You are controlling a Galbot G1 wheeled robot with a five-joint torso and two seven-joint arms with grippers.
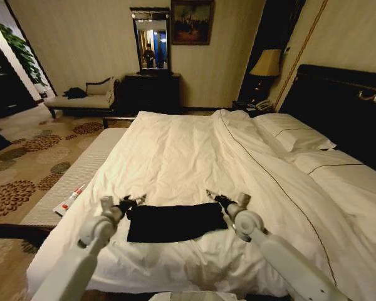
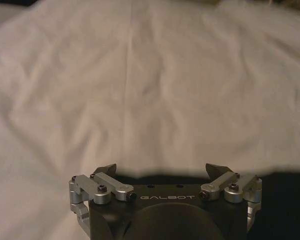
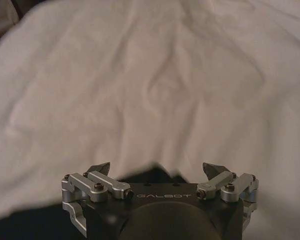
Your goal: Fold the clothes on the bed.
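Where the white duvet runs toward the foot of the bed (image 1: 175, 157), the clothes (image 1: 174, 222) lie as a flat black rectangle, folded, near the near edge and well short of the pillows (image 1: 294, 133). Left hand (image 1: 132, 202) sits at the garment's far left corner, fingers spread and gripping nothing; in the left wrist view the left hand (image 2: 162, 169) has both tips apart over rumpled sheet, with black cloth just beneath. Right hand (image 1: 214, 196) sits at the far right corner, likewise spread and empty; the right wrist view shows the right hand (image 3: 157, 168) the same, dark fabric under it. Duvet surface is creased, with a long seam line running diagonally toward the headboard (image 1: 338, 106), which is dark and tall on the right. A lit lamp (image 1: 267, 64) stands in the far corner beside it. Against the far wall: a dark dresser (image 1: 151, 93) with a mirror (image 1: 150, 42), a framed painting (image 1: 191, 22), and a pale chaise longue (image 1: 84, 97) to the left. Patterned carpet (image 1: 25, 163) covers the floor on the left side.
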